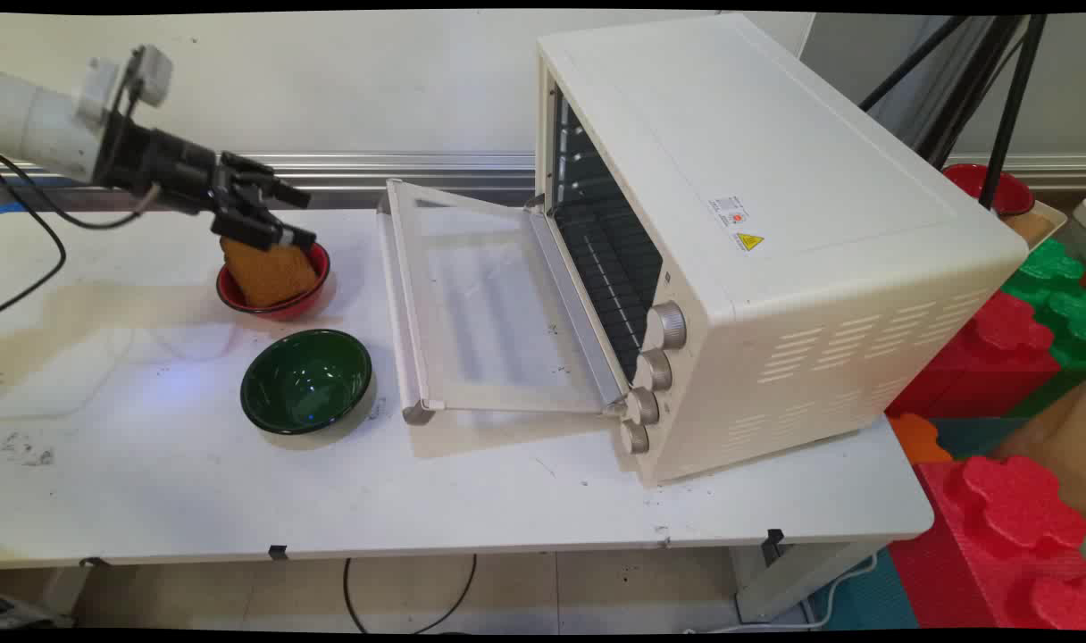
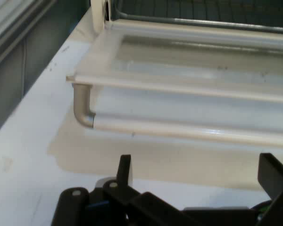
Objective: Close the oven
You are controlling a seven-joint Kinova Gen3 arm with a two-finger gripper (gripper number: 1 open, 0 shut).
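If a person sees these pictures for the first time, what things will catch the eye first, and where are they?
The large cream-white toaster oven on the table's right half dominates, its glass door folded down flat toward the left. At upper left, the black two-finger tool is open just above a brown slice of toast leaning in a small red bowl. An empty dark green bowl sits nearer the camera.

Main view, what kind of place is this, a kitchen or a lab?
Probably a robot lab staged as a kitchen: a toaster oven with its door open stands on a bare white table, with red foam blocks and a black tripod behind.
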